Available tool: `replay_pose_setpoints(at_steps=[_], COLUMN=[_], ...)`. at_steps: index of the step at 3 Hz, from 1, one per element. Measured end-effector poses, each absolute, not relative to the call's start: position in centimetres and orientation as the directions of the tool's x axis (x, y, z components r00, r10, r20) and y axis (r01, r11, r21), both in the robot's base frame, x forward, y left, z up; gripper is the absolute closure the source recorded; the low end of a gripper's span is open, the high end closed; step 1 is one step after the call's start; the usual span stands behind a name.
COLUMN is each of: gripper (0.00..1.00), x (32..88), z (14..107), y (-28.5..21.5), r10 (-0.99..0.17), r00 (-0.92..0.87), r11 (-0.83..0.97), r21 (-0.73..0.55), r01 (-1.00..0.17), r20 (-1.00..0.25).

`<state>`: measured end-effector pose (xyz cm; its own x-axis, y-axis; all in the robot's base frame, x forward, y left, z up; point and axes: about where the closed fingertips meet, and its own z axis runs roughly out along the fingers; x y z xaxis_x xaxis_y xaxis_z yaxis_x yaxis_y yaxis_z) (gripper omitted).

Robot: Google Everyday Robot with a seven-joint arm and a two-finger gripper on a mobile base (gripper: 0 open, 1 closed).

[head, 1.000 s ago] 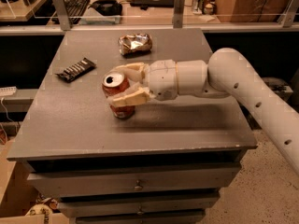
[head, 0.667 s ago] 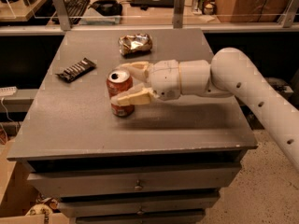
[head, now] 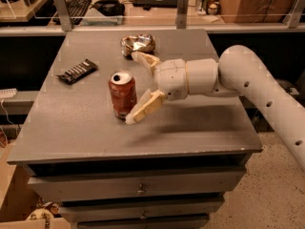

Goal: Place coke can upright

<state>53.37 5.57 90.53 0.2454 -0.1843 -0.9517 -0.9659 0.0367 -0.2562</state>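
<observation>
A broad grey flat-topped cabinet [head: 200, 128] fills most of the view, seen from above and in front; below its top are stacked grey drawers [head: 140, 191] with small round knobs; behind it, past a rail, runs a wooden desk [head: 157, 8] carrying a black keyboard [head: 76, 6] and other dark items too small to identify; a thick white jointed robot arm [head: 248, 75] reaches in from the right edge and stretches leftward, low over the cabinet top; at its end is the two-finger gripper [head: 132, 88], over the middle of the top, released, its cream-coloured fingers [head: 147, 106] spread wide, one pointing toward the back of the cabinet and one angled down toward the front; the small red aluminium coke can [head: 121, 94] with white script and a silver top stands upright on the cabinet top, left of centre, partly within the spread of the fingers at their tips; the lower fingertip lies just beside the can's base, and whether it touches cannot be told; the upper finger is apart from the can; a crumpled shiny silver-and-orange wrapper [head: 138, 43] lies near the back edge, just behind the upper finger; a flat dark rectangular candy bar [head: 77, 71] lies on the left side of the top, near the can but apart from it.
</observation>
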Motion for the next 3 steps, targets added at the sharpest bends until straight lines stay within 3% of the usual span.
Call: replay_pose_setpoints(at_steps=[2,3], gripper=[0.0,0.0], x=[49.7,49.4], z=[96.6,96.9], y=[-2.2,-2.8], r10=[-0.255,-0.268], r00=[0.269,0.272], r11=[0.168,0.182], r21=[-0.317,-0.326], r01=[-0.933,-0.928], r20=[-0.929,-0.924])
